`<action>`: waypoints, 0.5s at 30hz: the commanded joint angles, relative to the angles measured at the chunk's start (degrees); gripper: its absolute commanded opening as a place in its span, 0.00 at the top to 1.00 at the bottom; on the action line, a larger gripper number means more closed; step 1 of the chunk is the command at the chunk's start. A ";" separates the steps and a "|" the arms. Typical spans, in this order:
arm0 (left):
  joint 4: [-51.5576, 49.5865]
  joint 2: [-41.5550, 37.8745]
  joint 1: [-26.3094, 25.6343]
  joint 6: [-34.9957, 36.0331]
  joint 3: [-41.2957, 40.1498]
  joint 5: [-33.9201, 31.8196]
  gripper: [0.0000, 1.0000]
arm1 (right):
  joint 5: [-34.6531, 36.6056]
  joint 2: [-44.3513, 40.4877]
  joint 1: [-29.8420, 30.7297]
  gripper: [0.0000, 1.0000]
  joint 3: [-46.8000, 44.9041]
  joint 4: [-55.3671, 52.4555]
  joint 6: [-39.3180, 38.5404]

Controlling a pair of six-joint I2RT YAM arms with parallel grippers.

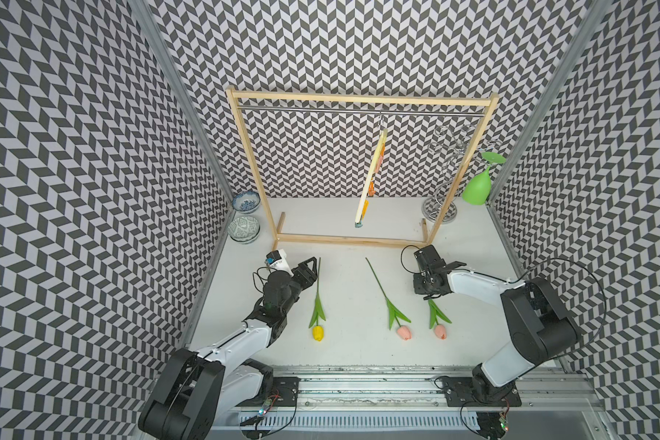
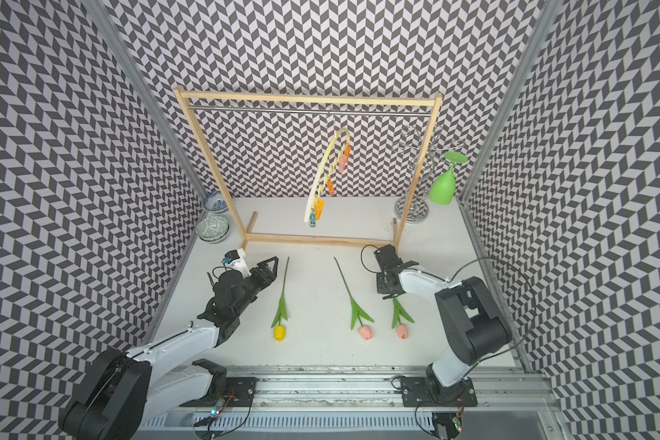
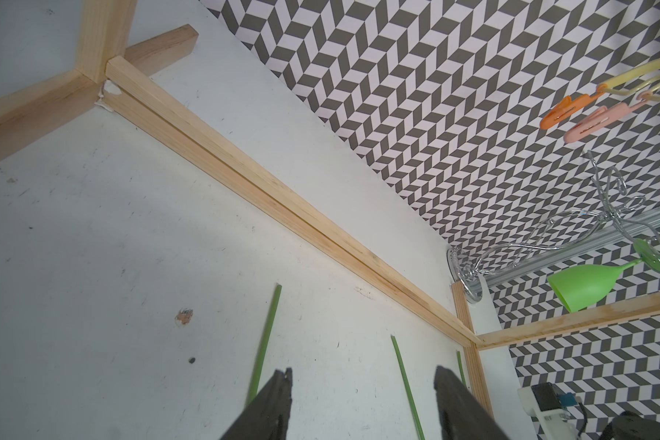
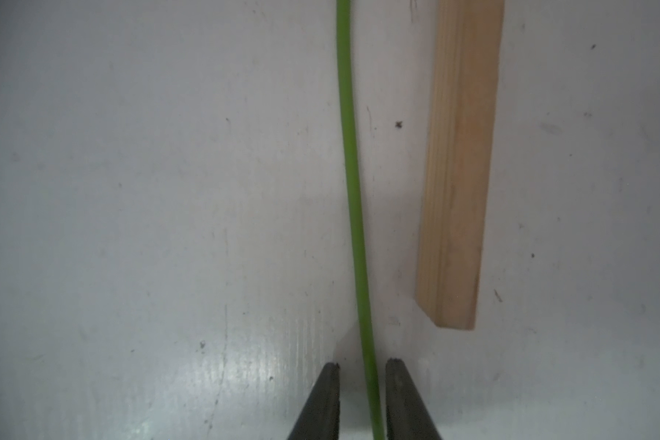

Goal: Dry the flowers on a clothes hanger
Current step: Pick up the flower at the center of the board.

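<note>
1. While the right arm reaches low over the white table (image 1: 359, 354), all three flowers lie flat on it, blooms toward the arm bases and stem ends toward the wooden rack (image 1: 351, 240).
2. Yellow tulip (image 1: 318, 332): nearest the left arm. The left gripper (image 3: 362, 370) is well above the table, near the far end of its stem, jaws spread wide and holding nothing.
3. Middle pink tulip (image 1: 404, 332): lies alone between the two arms, clear of both.
4. Right pink tulip (image 1: 440, 331): its stem (image 4: 353, 190) runs under the right gripper (image 4: 362, 365). In the right wrist view the jaws are narrowly parted, one on each side of the stem, with slivers of table showing at both tips. Contact lower down the fingers is possible, but the view is too tight to tell.
5. Clothes hanger (image 1: 370, 177): hangs by its hook from the rack's metal rail (image 1: 321, 110), well apart from every flower. Orange and pink clothespins (image 3: 559, 114) dangle from it.
</note>
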 commanded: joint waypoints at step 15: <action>1.00 -0.05 -0.24 0.50 0.37 0.71 0.39 | -1.33 0.36 1.28 0.80 -1.94 -3.43 1.55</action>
